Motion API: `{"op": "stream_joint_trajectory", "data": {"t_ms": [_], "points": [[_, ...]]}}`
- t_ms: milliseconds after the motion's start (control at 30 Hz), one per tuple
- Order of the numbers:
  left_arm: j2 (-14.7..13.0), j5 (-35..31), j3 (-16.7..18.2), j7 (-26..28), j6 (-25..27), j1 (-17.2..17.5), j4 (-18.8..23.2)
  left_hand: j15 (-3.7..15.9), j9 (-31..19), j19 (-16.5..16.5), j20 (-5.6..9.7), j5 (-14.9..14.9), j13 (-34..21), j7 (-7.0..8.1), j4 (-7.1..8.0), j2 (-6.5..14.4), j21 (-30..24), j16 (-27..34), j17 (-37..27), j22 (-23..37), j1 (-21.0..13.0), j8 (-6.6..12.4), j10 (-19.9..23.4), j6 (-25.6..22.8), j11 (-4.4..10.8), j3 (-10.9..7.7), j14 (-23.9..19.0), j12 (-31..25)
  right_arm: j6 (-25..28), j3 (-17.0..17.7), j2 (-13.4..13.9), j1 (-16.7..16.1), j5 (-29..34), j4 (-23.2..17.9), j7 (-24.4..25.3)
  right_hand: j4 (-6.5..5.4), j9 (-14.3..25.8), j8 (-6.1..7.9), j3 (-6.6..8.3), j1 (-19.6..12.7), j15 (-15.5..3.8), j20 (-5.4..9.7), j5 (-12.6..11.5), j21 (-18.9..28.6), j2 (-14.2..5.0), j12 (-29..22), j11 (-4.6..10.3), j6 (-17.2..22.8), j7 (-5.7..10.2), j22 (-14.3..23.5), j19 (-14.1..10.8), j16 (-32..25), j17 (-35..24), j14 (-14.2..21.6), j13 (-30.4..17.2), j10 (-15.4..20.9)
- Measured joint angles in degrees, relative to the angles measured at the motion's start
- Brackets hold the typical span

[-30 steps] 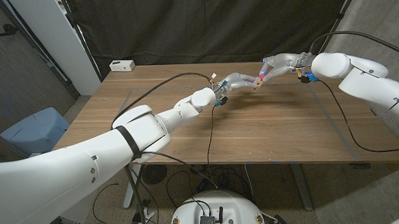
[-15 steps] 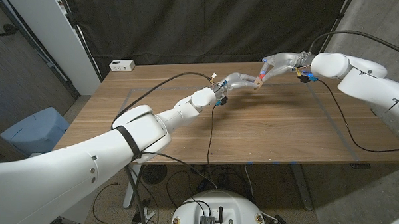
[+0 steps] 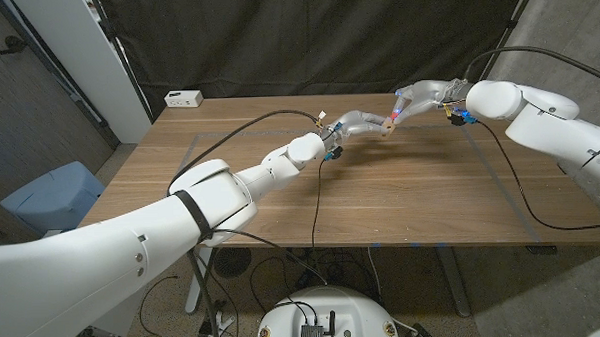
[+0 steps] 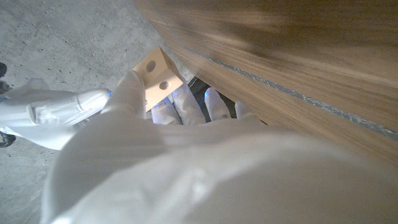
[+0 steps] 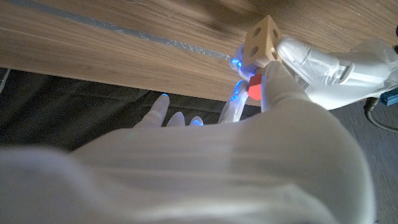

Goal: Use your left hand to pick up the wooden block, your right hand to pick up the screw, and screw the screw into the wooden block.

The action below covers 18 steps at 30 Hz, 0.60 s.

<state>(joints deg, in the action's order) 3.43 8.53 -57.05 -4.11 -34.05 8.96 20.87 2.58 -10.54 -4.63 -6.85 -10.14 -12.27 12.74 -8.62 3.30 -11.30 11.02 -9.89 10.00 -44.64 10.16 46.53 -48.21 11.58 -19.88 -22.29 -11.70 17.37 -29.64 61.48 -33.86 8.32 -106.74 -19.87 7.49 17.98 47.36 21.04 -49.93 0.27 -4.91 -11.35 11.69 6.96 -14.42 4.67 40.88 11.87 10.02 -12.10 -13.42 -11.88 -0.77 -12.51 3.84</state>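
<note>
My left hand (image 3: 354, 123) holds a small wooden block (image 3: 387, 127) with round holes up above the far middle of the table (image 3: 281, 189). The same block (image 4: 158, 73) sits at its fingertips in the left wrist view. My right hand (image 3: 418, 95) comes in from the right and pinches a red screw (image 3: 394, 114) against the block's right side. In the right wrist view the red screw (image 5: 254, 91) sits just under the block (image 5: 263, 39), between my right hand's (image 5: 249, 124) fingers and thumb. The screw's shaft is hidden.
A white box (image 3: 183, 98) lies at the table's far left corner. A black cable (image 3: 316, 203) crosses the tabletop from my left wrist to the near edge. A blue bin (image 3: 53, 195) stands on the floor to the left. A dark curtain hangs behind the table.
</note>
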Motion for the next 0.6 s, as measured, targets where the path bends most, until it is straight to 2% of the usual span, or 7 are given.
{"op": "stream_joint_trajectory", "data": {"t_ms": [100, 367, 600], "points": [[-0.01, 0.0, 0.03, -0.02, -0.04, 0.02, 0.0, 0.0, 0.0, 0.0, 0.0, 0.02, 0.0, 0.0, -0.21, -0.1, 0.0, 0.0, 0.0, 0.0, -0.1, 0.0, 0.0, 0.0, 0.0, -0.21, 0.0, 0.0, 0.59, -0.23, -0.03, 0.04, 0.5, -0.28, 0.02, -0.38, 0.5, 1.05, -0.79, 1.39, -0.37, 0.1, 0.0, 0.0, 0.43, -0.22, 0.07, 1.37, -0.73, 0.0, -0.15, -0.16, 0.0, 0.37, 0.0, 0.88], [-0.06, 0.0, 0.1, -0.02, -0.29, 0.14, 0.02, 0.0, -0.01, 0.0, 0.0, 0.06, 0.0, -0.03, -0.2, -0.14, 0.0, 0.0, 0.0, 0.0, -0.13, 0.0, 0.0, -0.03, 0.0, -0.29, 0.0, 0.0, 2.01, -0.58, -0.1, 0.05, 1.55, -0.88, 0.48, -1.18, 2.91, 5.91, -2.47, 4.71, -0.79, 0.1, 0.0, 0.0, 0.74, -0.43, 0.11, 7.98, -3.07, 0.0, -0.72, -0.38, -0.26, 2.01, 0.27, 4.24], [-0.12, 0.0, 0.17, -0.03, -0.73, 0.32, 0.03, 0.0, 0.0, 0.0, 0.0, -0.02, 0.0, -0.03, -0.2, -0.13, 0.0, 0.0, 0.0, 0.0, -0.11, 0.0, 0.0, -0.03, 0.0, -0.29, 0.0, 0.0, 3.3, -0.81, -0.33, 0.0, 2.42, -1.51, 0.94, -1.7, 4.87, 8.97, -3.47, 6.78, -0.99, 0.41, 0.0, 0.0, 0.99, -0.43, -0.32, 11.37, -4.65, -0.01, -1.02, -0.82, -0.26, 3.04, 0.26, 6.26]]}}
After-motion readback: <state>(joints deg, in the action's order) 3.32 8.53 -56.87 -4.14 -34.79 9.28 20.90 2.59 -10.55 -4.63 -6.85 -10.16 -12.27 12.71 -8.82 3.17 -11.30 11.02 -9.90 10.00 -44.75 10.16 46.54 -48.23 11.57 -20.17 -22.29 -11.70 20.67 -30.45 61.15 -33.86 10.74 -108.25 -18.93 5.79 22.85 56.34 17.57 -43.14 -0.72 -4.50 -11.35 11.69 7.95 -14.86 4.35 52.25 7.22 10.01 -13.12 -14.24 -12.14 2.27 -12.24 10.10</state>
